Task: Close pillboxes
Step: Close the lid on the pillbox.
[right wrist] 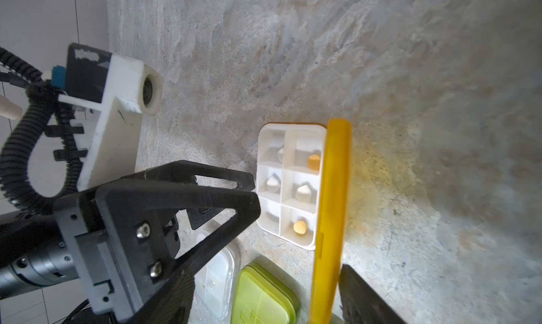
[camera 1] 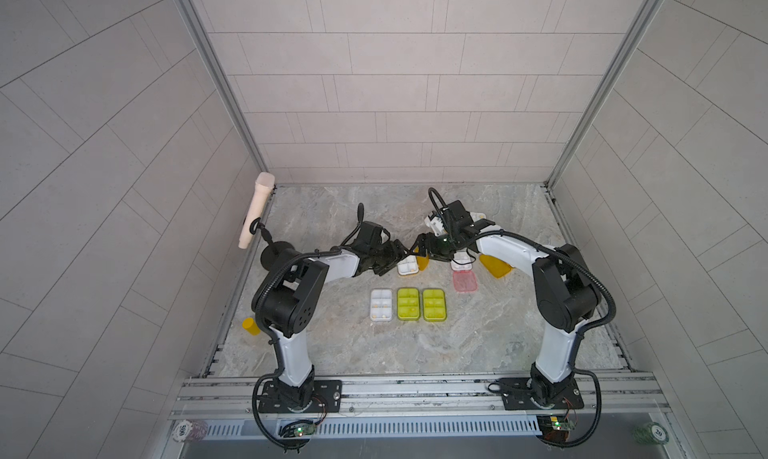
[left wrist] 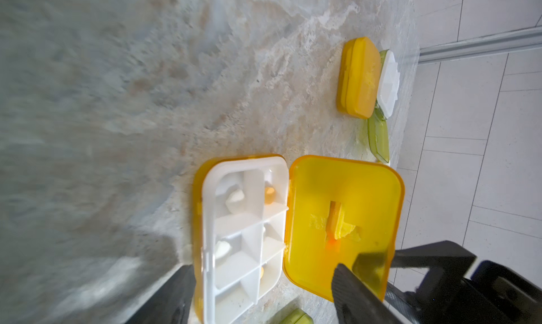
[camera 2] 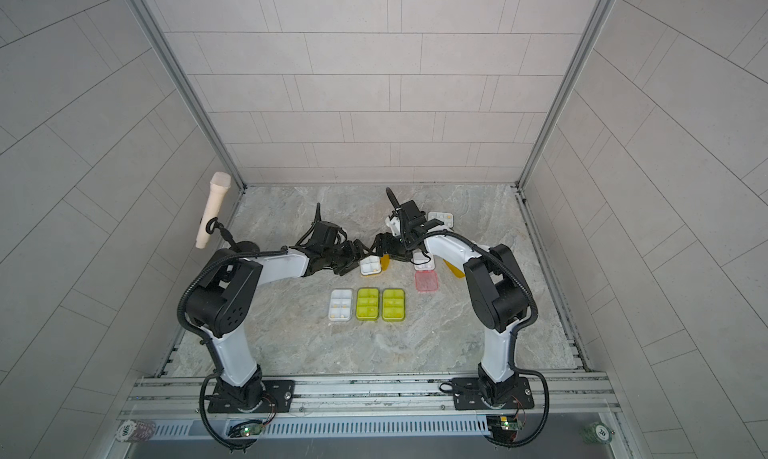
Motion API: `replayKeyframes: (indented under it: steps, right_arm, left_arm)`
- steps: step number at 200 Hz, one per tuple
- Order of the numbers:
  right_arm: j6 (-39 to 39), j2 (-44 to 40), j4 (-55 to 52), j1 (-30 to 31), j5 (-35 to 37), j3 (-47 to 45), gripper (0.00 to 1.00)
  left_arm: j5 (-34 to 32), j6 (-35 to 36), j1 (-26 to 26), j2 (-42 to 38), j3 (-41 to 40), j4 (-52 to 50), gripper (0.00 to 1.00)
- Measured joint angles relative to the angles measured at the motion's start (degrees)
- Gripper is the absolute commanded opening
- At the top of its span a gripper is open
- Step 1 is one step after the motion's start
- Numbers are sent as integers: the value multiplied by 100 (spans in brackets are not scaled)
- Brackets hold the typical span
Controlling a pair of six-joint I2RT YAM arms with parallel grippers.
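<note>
Fig.: L end effector (right wrist: 255,192), jaws apart, beside orange pillbox (right wrist: 289,184) as brace; R end effector (camera 1: 423,248), also apart, should tip upright lid (right wrist: 333,190) shut gently.

White arm shells (camera 1: 297,355), black joints (camera 1: 291,299), ribbed black cables (right wrist: 14,167)

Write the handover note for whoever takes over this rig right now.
Left end effector: open, tips at the free long edge of the orange pillbox, nothing visibly gripped.
Right end effector: open, one finger behind that box's upright lid.
Done: clear pillbox and two yellow-green pillboxes lie shut in a row nearer the arm bases.
To do: fold this lid down; then the pink pillbox, the second orange pillbox by the right arm, and an open tray at the back.
</note>
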Motion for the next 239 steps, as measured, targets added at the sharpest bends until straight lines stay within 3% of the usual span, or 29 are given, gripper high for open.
replayKeyframes:
  steps: [96,191,239]
  right_arm:
    - [50,94,-140,356,26,498,79]
    - [136,656,-369,485,186,964,78]
    - [-109,944,-1102,553,1121,1491,78]
  left_arm:
    - [-481,109,743,-909,-46,-472,79]
    - [-380,2,831,-953,-52,-413,79]
    - [-339,-68,841,-1008,-109,-319,79]
